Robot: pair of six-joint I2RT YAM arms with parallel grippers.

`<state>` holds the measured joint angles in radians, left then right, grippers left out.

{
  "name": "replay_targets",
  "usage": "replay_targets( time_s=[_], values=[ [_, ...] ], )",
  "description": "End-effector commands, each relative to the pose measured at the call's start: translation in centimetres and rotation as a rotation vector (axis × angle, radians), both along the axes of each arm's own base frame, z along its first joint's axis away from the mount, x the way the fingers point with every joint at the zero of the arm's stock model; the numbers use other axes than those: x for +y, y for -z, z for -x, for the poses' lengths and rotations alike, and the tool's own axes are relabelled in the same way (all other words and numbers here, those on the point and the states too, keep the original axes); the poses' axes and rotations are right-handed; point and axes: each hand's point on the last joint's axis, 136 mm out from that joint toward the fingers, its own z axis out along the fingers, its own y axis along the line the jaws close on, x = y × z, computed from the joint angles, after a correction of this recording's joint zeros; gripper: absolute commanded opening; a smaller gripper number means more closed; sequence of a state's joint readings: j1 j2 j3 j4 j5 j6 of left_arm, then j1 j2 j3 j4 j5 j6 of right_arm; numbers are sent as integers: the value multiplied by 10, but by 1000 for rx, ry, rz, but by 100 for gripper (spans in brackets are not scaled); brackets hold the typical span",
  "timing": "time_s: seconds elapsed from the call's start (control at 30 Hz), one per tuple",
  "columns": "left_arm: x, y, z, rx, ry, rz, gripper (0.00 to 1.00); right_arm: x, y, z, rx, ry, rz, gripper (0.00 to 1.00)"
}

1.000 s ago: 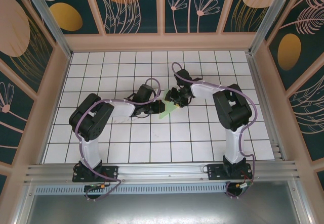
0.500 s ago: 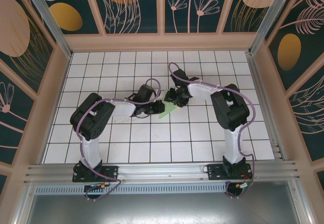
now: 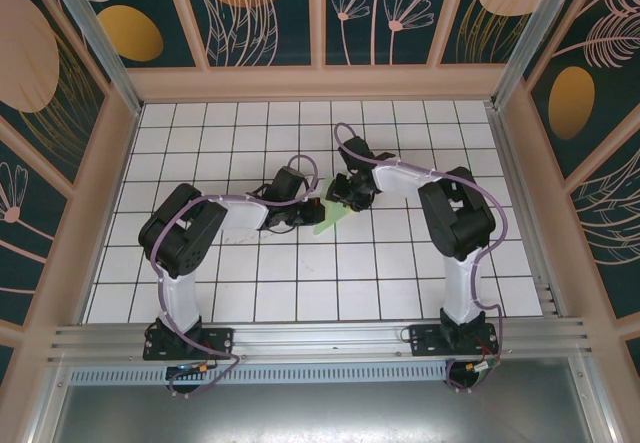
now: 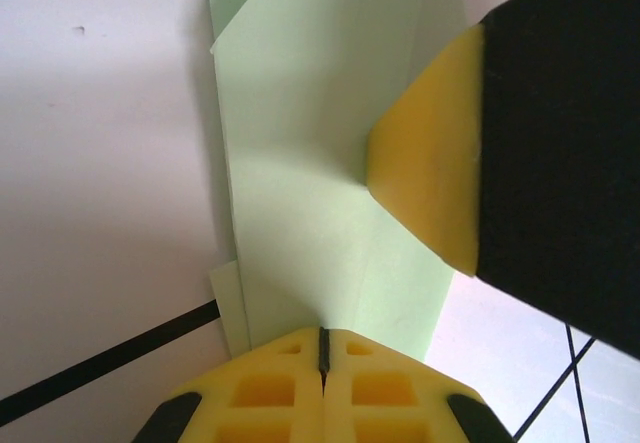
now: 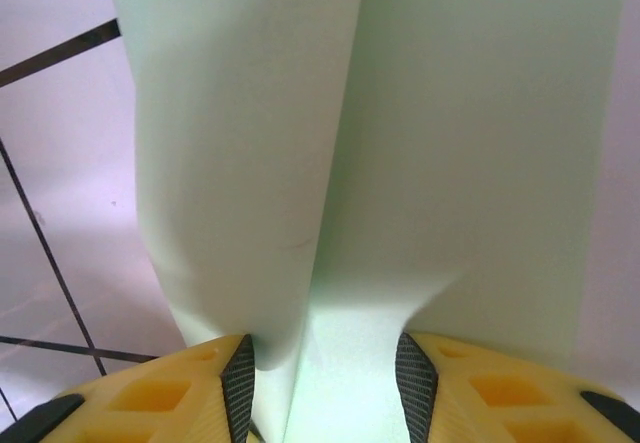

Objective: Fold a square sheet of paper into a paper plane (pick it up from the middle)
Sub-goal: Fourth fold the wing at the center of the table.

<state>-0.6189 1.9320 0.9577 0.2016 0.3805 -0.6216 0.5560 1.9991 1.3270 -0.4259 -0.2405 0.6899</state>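
The pale mint-green sheet of paper [image 3: 328, 223] lies folded into a narrow creased shape on the white tiles at mid-table, between both grippers. My left gripper [image 3: 314, 213] comes at it from the left. In the left wrist view, its yellow fingers [image 4: 322, 348] are shut on the paper's [image 4: 300, 163] raised centre crease. One yellow fingertip of my right gripper [image 4: 430, 173] presses onto the paper from the right. My right gripper [image 3: 340, 199] reaches in from the right. Its jaws [image 5: 325, 383] stand apart, and the edge of one folded paper flap lies between the pads.
The white grid-tiled table [image 3: 300, 283] is fenced by a low wooden rim [image 3: 320, 83] and patterned walls. Both arm bases stand on the metal rail [image 3: 320, 338] at the near edge.
The right gripper's jaws have narrowed a little around the paper flap and its wrist has shifted slightly. The left gripper stays pinched on the crease.
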Motion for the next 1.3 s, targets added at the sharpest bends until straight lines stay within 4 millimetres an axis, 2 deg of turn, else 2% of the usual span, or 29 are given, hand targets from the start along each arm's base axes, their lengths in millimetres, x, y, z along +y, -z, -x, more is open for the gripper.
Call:
replay_targets(
  time_s=[0.0,0.03,0.1,0.17,0.3,0.43,0.57,0.9,1.1,1.27],
  values=[
    [35,55,33,137,0,-171,0,13,-35,-8,-98,-57,-88,46],
    [36,57,34,139,1,-177,0,7,-49,-20,-141,-45,-124,47],
    [38,58,35,142,4,-183,0,11,-67,-23,-213,-83,-170,46],
    [37,57,35,140,7,-182,0,11,-69,-20,-246,-104,-188,47],
    [36,55,35,141,11,-176,0,14,-60,-10,-245,-129,-236,44],
    [35,54,34,138,12,-177,0,23,-50,-1,-233,-169,-273,15],
    [36,53,34,138,10,-178,0,28,-30,4,-195,-192,-268,3],
    [36,54,35,142,12,-180,0,32,-5,11,-146,-226,-269,0],
    [36,54,36,137,28,-184,0,24,8,16,-125,-237,-217,0],
    [40,57,40,140,43,-207,0,10,20,13,-120,-234,-179,0]
  ],
)
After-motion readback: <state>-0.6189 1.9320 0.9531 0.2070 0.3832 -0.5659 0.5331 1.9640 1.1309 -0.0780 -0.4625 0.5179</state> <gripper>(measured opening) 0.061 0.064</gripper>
